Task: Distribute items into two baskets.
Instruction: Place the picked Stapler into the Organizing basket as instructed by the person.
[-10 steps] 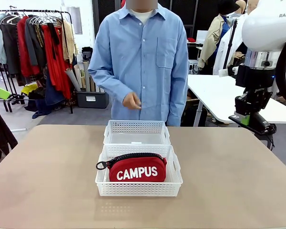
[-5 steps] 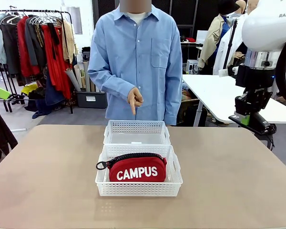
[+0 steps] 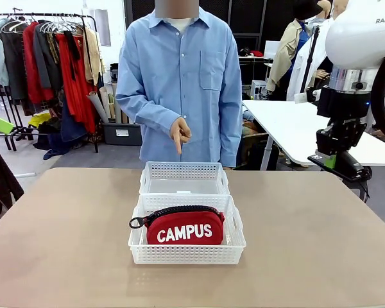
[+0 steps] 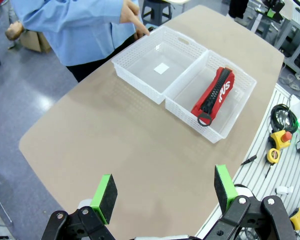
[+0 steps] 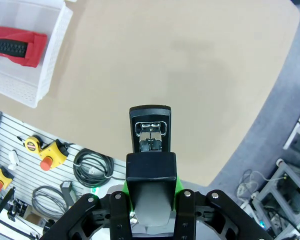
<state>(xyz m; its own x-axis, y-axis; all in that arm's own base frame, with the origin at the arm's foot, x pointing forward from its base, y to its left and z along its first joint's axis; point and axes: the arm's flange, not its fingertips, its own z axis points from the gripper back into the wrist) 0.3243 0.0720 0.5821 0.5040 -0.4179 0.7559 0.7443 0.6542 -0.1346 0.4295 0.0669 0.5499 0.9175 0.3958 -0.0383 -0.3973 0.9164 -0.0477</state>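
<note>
While the pouch sits in the near basket, the stapler rides in the right gripper, away from both baskets.

Pouch: the red pouch point(image 3: 185, 230) lies inside the near basket point(image 3: 187, 255), upright on its long edge, its strap loop at the basket's left end.
Far basket: the far basket point(image 3: 183, 171) touches the near basket's back wall and holds nothing but a small white label on its floor.
Stapler: the black stapler point(image 5: 150, 131) is clamped between the jaws of the right gripper point(image 5: 151, 187), raised off to the right of the baskets, its metal mouth pointing away from the wrist.
Left gripper: the left gripper point(image 4: 163, 192) hangs wide apart with nothing between its pads, high above the table on the near-left side of the baskets.
Person: a hand point(image 3: 179, 133) points a finger down just behind the far basket.
Handling: the stapler looks stiff, compact and smooth-sided; a grip across its rear body seems safest, since the hinged top could spring.
Next: likely the far basket.
</note>
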